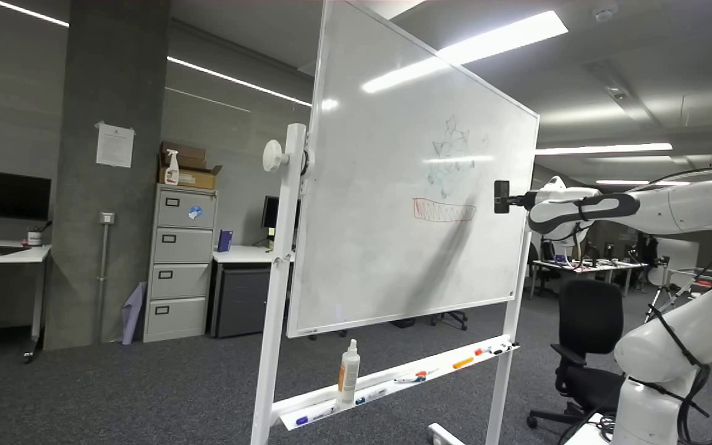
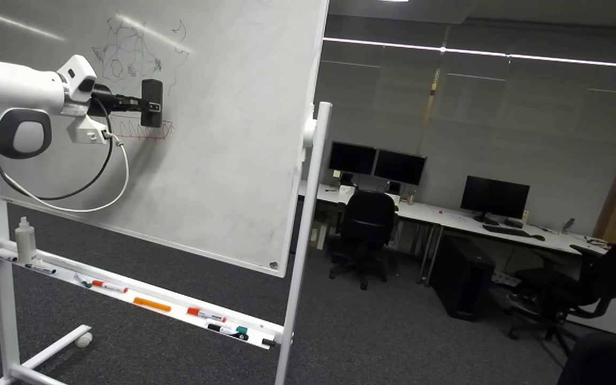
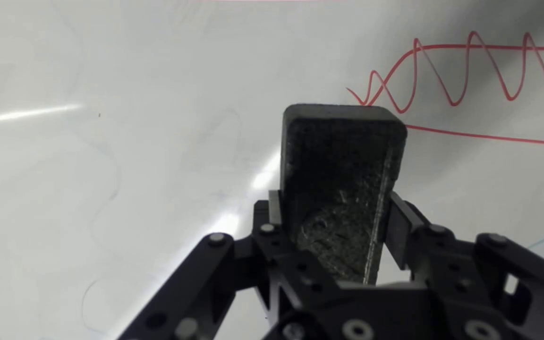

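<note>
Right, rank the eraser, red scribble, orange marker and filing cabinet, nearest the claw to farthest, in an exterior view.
1. Eraser: gripped in the claw.
2. Red scribble: on the board.
3. Orange marker: on the tray below.
4. Filing cabinet: far back, picture left.

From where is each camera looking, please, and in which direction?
In an exterior view: viewpoint nearer the bottle end of the whiteboard, facing it obliquely; the arm enters from picture right.
In an exterior view: viewpoint nearer the opposite end, facing obliquely; the arm's end and claw enter from picture left.
Wrist view: mounted behind the claw, which shows gripping the black block; faces the whiteboard.
In both exterior views: arm, claw, whiteboard, bottle and tray.
</note>
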### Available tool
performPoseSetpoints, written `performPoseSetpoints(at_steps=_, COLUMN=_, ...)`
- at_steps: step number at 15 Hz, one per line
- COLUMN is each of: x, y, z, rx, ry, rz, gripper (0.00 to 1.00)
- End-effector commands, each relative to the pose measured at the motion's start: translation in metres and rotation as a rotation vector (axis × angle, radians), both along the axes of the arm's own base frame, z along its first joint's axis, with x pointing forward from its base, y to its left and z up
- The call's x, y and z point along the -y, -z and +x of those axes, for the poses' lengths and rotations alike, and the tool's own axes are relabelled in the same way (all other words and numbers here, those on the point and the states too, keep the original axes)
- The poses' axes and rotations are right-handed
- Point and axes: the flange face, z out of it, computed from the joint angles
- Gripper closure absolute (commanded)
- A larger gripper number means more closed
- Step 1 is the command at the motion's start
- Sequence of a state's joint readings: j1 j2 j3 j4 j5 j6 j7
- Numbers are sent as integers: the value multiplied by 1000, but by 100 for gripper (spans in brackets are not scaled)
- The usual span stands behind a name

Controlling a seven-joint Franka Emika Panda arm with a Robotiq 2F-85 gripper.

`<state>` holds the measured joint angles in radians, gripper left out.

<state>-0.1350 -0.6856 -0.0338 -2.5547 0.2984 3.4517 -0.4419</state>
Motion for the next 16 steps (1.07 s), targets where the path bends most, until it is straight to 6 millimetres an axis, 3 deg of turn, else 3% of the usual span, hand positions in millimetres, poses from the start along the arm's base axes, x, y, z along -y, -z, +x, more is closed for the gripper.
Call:
performPoseSetpoints(at_steps=1, x=0, y=0, z=0, rx=-3, ry=0, rz=1, gripper=70)
performPoseSetpoints(at_steps=7, x=-10, y=7, z=9, rx=-17, ry=-13, rz=-40, gripper=70)
performPoseSetpoints(at_steps=13, x=-15, y=-23, z=18, rx=33, ry=30, rz=-41, gripper=70)
performPoseSetpoints(at_steps=16, x=-27, y=-10, z=27, rx=3, ry=20, rz=-49, gripper=70)
